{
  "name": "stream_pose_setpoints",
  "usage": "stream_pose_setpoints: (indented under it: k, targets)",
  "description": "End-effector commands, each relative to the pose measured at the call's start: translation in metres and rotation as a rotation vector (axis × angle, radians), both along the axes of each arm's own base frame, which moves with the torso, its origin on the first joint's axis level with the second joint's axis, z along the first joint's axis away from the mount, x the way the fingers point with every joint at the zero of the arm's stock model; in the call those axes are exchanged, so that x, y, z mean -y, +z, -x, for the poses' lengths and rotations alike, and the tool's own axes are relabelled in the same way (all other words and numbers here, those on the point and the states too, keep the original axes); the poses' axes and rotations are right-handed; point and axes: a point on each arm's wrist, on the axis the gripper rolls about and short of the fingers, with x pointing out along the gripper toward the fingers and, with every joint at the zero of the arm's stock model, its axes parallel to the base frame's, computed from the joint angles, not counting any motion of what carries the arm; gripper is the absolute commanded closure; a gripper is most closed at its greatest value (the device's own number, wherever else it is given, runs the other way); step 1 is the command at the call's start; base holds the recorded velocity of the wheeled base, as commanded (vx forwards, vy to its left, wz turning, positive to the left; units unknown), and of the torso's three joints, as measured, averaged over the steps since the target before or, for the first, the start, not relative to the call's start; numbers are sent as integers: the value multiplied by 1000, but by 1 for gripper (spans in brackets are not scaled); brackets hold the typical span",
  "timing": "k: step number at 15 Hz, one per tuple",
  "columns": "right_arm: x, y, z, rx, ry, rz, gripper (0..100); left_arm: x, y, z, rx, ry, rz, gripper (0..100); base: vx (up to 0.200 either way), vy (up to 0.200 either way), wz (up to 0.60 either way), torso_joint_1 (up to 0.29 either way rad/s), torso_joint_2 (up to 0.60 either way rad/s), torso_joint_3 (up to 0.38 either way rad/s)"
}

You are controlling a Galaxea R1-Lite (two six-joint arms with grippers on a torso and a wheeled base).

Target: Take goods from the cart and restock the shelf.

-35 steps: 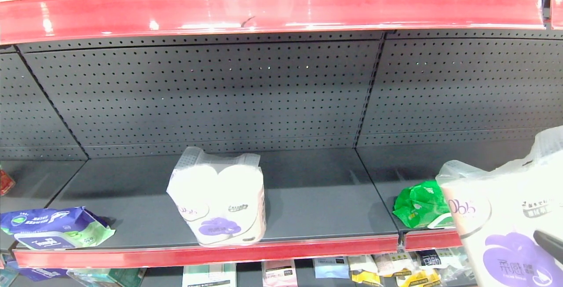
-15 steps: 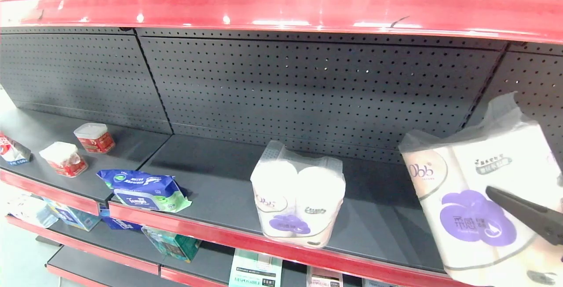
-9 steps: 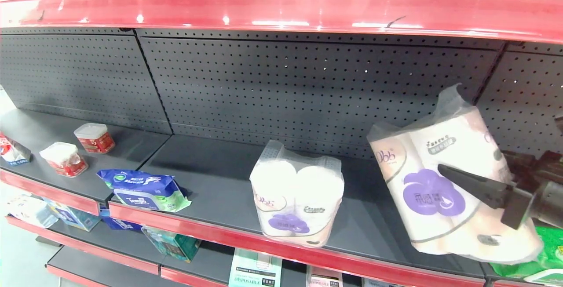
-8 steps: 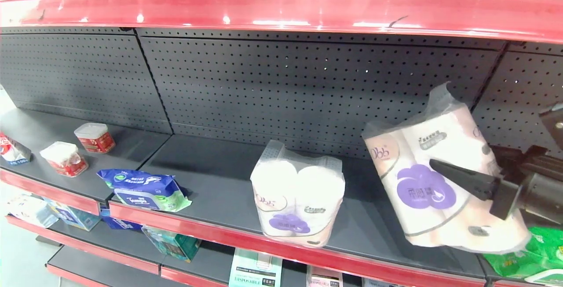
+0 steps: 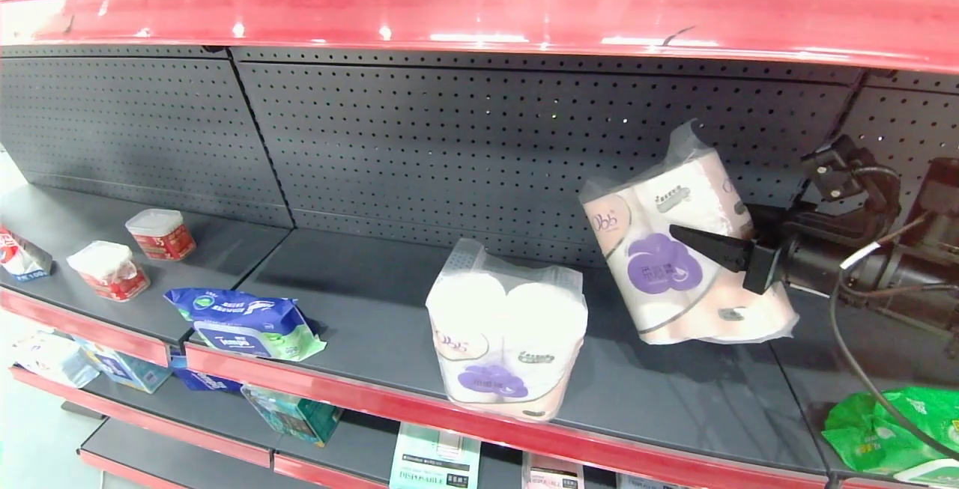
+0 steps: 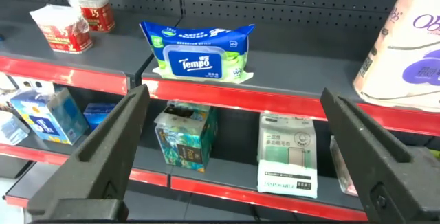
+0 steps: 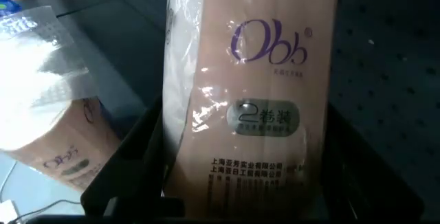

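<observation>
A pack of toilet rolls [image 5: 659, 249], white with a purple mark, hangs tilted over the grey shelf board [image 5: 359, 302]. My right gripper [image 5: 708, 238] is shut on it, one finger across its front and the other behind. The right wrist view shows the pack [image 7: 251, 100] between the two fingers [image 7: 130, 162]. A second, matching pack [image 5: 506, 328] stands upright at the shelf's front edge, left of the held one. Whether the held pack touches the board is unclear. My left gripper [image 6: 237, 148] is open and empty, in front of the lower shelves.
A blue wipes pack [image 5: 243, 324] lies left of the standing rolls, and two red-labelled tubs [image 5: 161, 234] stand farther left. A green pack [image 5: 891, 429] lies at the far right. The red upper shelf edge [image 5: 479, 17] overhangs. Boxes [image 6: 182, 138] sit on the lower shelf.
The camera swung left at first. Since then my right gripper has carried the pack leftward and deeper over the shelf board, toward the back panel.
</observation>
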Motion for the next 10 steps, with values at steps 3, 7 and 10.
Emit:
stream_pose_setpoints:
  k: [3, 7, 10]
  targets:
    - [-6, -37, -40, -36, 94, -10, 100, 0, 0, 0, 0, 0, 0, 0, 0, 0, 0, 0, 0, 0]
    - [-23, -41, -69, 35, 153, -23, 100, 0, 0, 0, 0, 0, 0, 0, 0, 0, 0, 0, 0, 0]
    - [-47, -46, -87, 76, 210, -31, 100, 0, 0, 0, 0, 0, 0, 0, 0, 0, 0, 0, 0, 0]
